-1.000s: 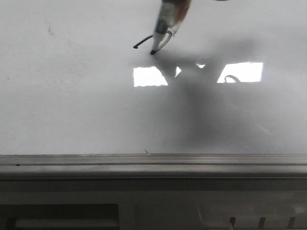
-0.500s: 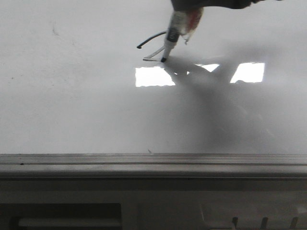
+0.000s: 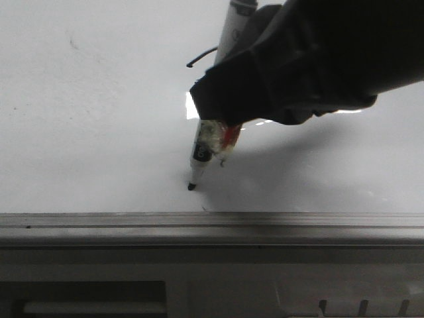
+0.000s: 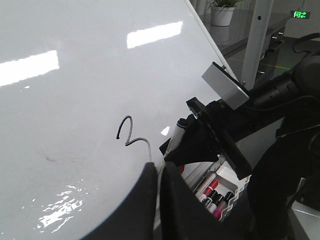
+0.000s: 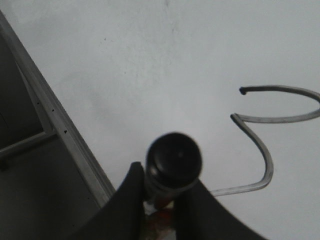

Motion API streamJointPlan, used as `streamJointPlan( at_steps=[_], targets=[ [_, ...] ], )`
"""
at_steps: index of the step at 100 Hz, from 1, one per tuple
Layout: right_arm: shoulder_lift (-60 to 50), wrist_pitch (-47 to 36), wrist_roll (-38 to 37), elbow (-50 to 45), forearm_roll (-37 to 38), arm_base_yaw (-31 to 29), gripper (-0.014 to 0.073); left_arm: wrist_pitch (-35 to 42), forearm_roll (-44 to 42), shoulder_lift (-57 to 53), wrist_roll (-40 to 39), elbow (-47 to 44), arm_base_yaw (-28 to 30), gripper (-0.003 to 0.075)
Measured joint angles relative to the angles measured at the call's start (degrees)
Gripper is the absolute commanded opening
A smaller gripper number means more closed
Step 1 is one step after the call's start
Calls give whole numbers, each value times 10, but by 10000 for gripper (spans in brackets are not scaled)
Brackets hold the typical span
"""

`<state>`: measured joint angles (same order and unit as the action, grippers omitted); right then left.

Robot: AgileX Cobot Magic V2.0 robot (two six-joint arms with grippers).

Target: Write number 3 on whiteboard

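Looks like some kind of lab or open office/industrial hall. Past the edge of the big whiteboard (image 4: 75,100) there's a shiny polished floor, a white pillar (image 4: 256,35), a potted plant (image 4: 222,11) and a green lit exit sign (image 4: 300,14). Ceiling lights glare off the board, and there's a tray of markers (image 4: 215,192) beside it.

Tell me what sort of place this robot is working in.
Probably an indoor lab or office-type hall. The left wrist view shows a green lit exit-style sign, a potted plant on a shiny floor, and a tray of markers beside the whiteboard, where the right hand holds a marker.
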<state>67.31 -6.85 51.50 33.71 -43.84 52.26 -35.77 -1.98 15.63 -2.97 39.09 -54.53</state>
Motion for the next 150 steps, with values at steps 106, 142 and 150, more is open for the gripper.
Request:
streamJointPlan(
  at_steps=[106, 142, 150],
  targets=[
    [-140, 446, 15, 257, 54, 30, -50, 46, 212, 367, 253, 101, -84, 266],
    [-140, 438, 17, 257, 59, 30, -6, 45, 225, 370, 260, 102, -89, -20],
    [-140, 438, 17, 257, 59, 30, 141, 45, 225, 370, 261, 102, -89, -20]
  ],
)
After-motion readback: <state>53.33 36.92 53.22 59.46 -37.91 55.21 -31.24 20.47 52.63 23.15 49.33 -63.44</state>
